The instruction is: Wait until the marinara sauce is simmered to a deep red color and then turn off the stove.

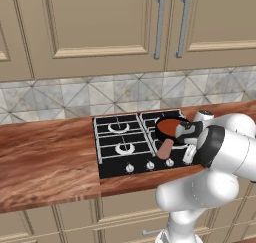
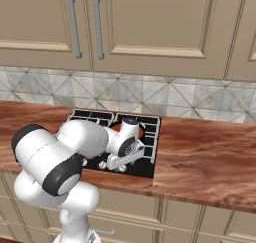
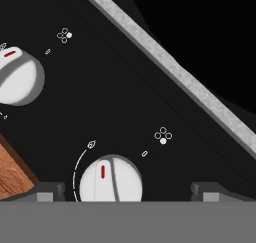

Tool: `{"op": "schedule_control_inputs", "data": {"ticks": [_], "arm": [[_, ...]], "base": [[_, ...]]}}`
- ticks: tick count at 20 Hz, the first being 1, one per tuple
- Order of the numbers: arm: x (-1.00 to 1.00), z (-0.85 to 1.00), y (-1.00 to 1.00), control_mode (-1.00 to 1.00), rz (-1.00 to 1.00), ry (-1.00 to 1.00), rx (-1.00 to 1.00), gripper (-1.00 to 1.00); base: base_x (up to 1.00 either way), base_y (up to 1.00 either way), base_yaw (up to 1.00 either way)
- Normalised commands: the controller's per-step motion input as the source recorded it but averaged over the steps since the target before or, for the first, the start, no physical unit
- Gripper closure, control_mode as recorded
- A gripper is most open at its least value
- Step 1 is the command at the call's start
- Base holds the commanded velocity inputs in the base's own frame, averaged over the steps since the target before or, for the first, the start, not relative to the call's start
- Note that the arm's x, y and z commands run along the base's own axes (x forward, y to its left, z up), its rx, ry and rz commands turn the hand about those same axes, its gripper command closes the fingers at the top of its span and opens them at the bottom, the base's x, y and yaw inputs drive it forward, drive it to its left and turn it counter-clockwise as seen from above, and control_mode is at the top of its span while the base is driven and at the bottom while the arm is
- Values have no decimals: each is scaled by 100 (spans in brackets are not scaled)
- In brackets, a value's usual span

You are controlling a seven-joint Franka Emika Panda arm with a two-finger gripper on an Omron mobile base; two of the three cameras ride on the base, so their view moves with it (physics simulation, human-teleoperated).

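- The wooden tabletop [image 1: 45, 157] runs under the wall cabinets, and the stove [image 1: 112, 137] is sunk into it, its row of silver knobs along the front edge.
- On the stove's rear right burner sits the black pan, filled with the marinara sauce [image 1: 170, 125]; the sauce looks orange-red, not yet deep red, so the wait is still on. The pan's pinkish handle [image 1: 165, 148] reaches toward the front edge.
- The arm bends down over the stove's front right corner, with the end effector [image 3: 127, 192] released, fingers spread wide and gripping nothing.
- In the hand view, one knob [image 3: 111, 179] lies straight ahead, between the two fingertips [image 3: 50, 191] and nearer the one on that view's left; a second knob [image 3: 19, 76] sits well apart.
- Judged from this, the coming move is no advance yet but holding still over the centred knob until the sauce turns deep red.
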Motion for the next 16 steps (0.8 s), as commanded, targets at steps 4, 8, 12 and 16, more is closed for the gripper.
{"op": "schedule_control_inputs", "data": {"ticks": [4,8,12,16], "arm": [[0,0,0,-100,0,0,0,-100],[0,0,0,-100,0,0,0,-100],[0,0,0,-100,0,0,0,-100],[0,0,0,-100,0,0,0,-100]], "base": [[0,0,0],[0,0,0],[0,0,0],[0,0,0]]}}
